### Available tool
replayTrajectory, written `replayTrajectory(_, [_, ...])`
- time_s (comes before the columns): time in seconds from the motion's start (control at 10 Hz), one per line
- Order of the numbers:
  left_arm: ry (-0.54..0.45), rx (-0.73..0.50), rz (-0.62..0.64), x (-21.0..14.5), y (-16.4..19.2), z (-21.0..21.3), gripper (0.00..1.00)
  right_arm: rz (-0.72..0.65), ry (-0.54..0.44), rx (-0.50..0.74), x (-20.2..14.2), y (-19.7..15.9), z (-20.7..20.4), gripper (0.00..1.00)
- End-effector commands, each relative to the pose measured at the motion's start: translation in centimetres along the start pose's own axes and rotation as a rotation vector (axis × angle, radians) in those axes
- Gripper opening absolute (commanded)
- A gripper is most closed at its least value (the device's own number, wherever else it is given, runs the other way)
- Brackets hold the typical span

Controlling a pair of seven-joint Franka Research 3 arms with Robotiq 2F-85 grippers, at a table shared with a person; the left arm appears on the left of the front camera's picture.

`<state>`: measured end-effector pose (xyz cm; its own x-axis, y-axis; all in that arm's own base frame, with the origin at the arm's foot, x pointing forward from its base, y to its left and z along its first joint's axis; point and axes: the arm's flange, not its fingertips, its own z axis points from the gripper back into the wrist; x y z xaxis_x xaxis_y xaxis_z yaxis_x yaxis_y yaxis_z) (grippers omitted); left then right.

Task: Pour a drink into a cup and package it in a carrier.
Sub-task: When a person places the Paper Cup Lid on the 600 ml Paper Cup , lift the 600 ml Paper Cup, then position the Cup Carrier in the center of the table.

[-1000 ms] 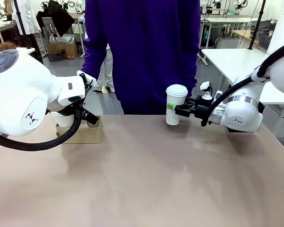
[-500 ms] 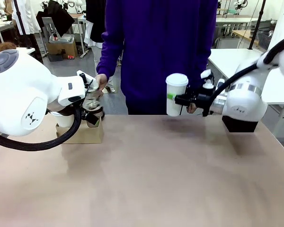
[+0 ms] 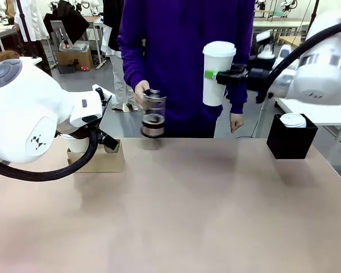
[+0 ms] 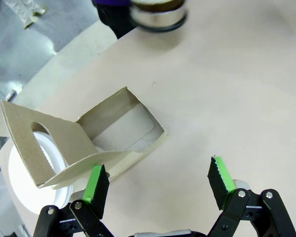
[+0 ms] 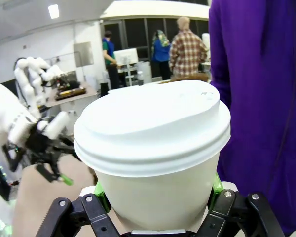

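My right gripper (image 3: 216, 75) had raised the cup (image 3: 217, 94), pinching it, left gripper (image 4: 158, 180) spread by the carrier (image 4: 54, 143), tan tabletop (image 3: 187, 216), workbenches (image 3: 281, 24) beyond.

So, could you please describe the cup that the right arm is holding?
Find the person in the purple top across the table. At chest height before them, the right gripper clamps a tall white paper cup with a white lid. The other white cup sits in the cardboard carrier at left; this one is in mid-air.
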<state>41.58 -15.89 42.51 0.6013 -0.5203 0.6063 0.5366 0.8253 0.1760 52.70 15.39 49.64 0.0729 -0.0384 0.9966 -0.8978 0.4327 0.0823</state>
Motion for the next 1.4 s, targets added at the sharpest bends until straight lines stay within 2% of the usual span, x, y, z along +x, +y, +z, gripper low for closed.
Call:
replayTrajectory(0.0, [-0.002, 0.001, 0.002, -0.1, 0.1, 0.1, 1.00, -0.016, 0.046, 0.084, 3.2, 3.3, 2.2, 0.84])
replayTrajectory(0.2, [-0.002, 0.001, 0.002, -0.1, 0.1, 0.1, 1.00, -0.005, 0.050, 0.085, 5.0, 4.5, 3.1, 0.84])
replayTrajectory(0.3, [-0.002, 0.001, 0.002, -0.1, 0.1, 0.1, 1.00, -0.004, 0.043, 0.083, 5.1, 4.4, 3.2, 0.84])
replayTrajectory(0.4, [-0.002, 0.001, 0.002, -0.1, 0.1, 0.1, 1.00, -0.034, 0.037, 0.132, 4.5, 4.0, 3.3, 0.84])
replayTrajectory(0.5, [-0.002, 0.001, 0.002, -0.1, 0.1, 0.1, 1.00, 0.018, 0.038, 0.077, 5.4, 4.9, 2.9, 0.84])
replayTrajectory(1.3, [-0.002, 0.001, 0.002, -0.1, 0.1, 0.1, 1.00, 0.018, 0.038, 0.077, 5.4, 4.9, 2.9, 0.84])
